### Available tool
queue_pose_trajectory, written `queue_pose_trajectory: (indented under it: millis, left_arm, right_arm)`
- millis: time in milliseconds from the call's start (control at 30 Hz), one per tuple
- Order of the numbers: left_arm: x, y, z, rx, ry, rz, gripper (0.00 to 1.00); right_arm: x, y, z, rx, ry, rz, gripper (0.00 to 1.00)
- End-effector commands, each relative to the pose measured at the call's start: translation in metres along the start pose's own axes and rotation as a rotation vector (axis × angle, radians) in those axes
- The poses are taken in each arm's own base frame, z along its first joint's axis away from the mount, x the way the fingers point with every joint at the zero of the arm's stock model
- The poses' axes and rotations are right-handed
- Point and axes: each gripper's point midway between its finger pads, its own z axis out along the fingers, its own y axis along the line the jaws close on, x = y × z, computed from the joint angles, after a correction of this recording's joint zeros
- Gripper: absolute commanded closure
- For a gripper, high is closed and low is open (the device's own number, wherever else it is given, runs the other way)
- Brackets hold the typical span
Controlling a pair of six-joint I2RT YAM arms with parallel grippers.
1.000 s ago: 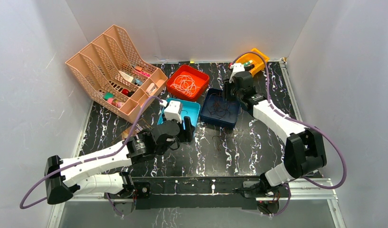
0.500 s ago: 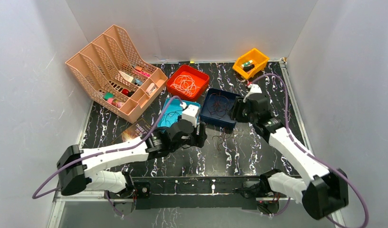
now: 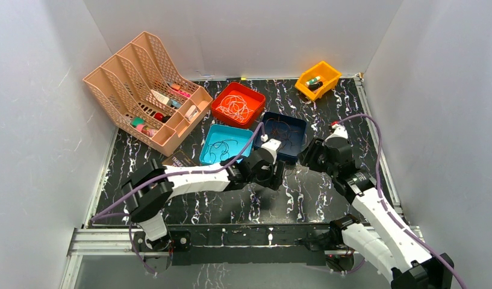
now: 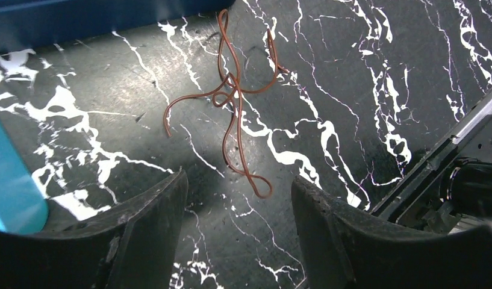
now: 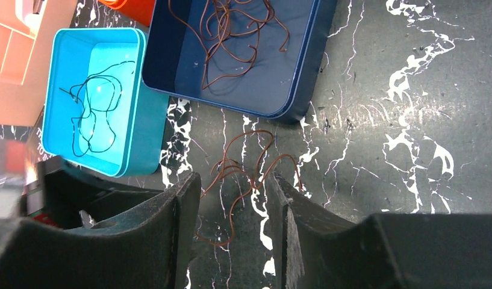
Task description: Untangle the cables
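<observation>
We identify one loose reddish-brown cable [image 4: 234, 102] on the table [image 4: 364, 90], just beside the near edge of the dark blue tray [image 5: 273, 84] and not touching it. It is a thin, flexible cord with a smooth sheath. It lies flat in several narrow loops that cross one another at mid-length, and one long closed loop points away from the dark blue tray.

The table surface is glossy black marble pattern with white veins. The dark blue tray is a rigid rectangle with rounded corners and holds more reddish-brown cords [image 5: 231, 30] in a loose tangle. To the left of it, a teal tray [image 5: 150, 132] of the same form holds a thin black cable [image 5: 93, 114].

The left gripper [image 4: 237, 186] has its jaws apart and holds nothing. The cable's long loop ends between its dark, matte fingers. The right gripper [image 5: 232, 180] is likewise spread and empty, and the cable lies in line with its gap, on the side toward the dark blue tray.
</observation>
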Motion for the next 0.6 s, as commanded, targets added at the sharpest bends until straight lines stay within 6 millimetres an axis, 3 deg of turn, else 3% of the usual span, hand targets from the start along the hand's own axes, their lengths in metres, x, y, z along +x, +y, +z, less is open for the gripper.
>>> queue_pose_trajectory:
  millis: [0, 200, 400, 567]
  left_arm:
    - [-0.018, -0.018, 0.010, 0.087, -0.010, -0.029, 0.41]
    - [-0.017, -0.011, 0.019, 0.073, 0.002, -0.025, 0.66]
    - [-0.034, -0.001, 0.007, 0.035, -0.033, 0.016, 0.98]
    - [-0.066, -0.005, -0.022, 0.036, -0.104, 0.088, 1.00]
  right_arm:
    - [-0.010, 0.001, -0.005, 0.001, -0.047, 0.007, 0.46]
    - [-0.014, 0.002, -0.008, -0.011, -0.069, 0.005, 0.46]
    - [-0.019, 0.009, -0.012, -0.060, -0.114, 0.001, 0.45]
    - [-0.024, 0.020, -0.019, -0.139, -0.161, -0.021, 0.43]
